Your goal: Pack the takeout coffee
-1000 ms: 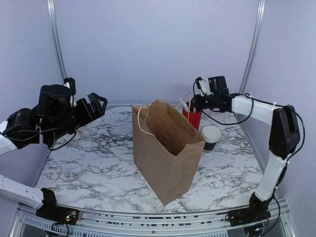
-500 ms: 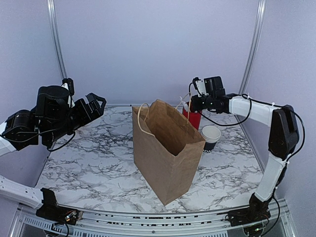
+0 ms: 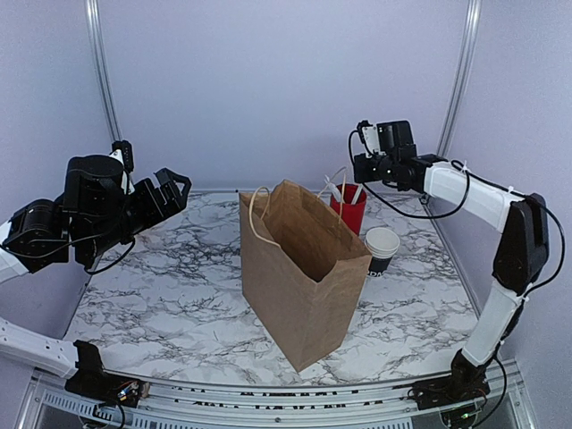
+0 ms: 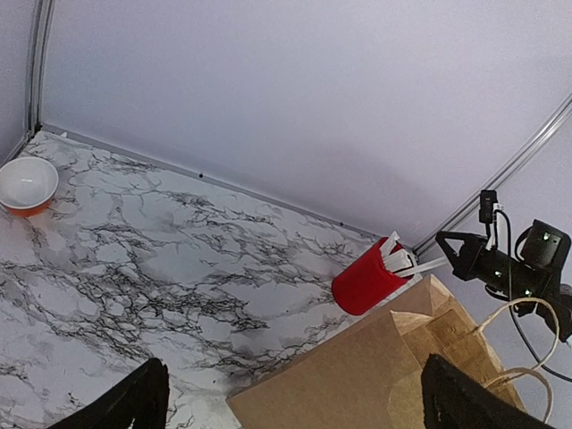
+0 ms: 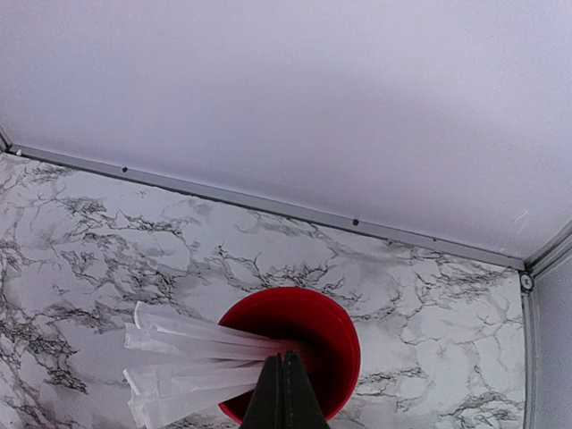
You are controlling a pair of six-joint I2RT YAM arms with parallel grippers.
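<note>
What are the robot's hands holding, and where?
The left gripper is open and empty. The right gripper is shut over the white wrapped utensils in the red cup; whether it pinches one cannot be told.

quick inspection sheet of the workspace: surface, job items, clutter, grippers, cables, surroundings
surface: marble-pattern table, no spills seen
job's things: brown paper bag upright, mouth open, mid-table; lidded takeout coffee: right of the bag
clutter: red cup of white utensils behind the bag; white bowl near the back rail, left wrist view only
grippers: left gripper open, raised over the left side; right gripper shut above the red cup, grip on a utensil unclear
cables: black cable hangs under the right arm
surroundings: plain lilac walls, metal corner rails
</note>
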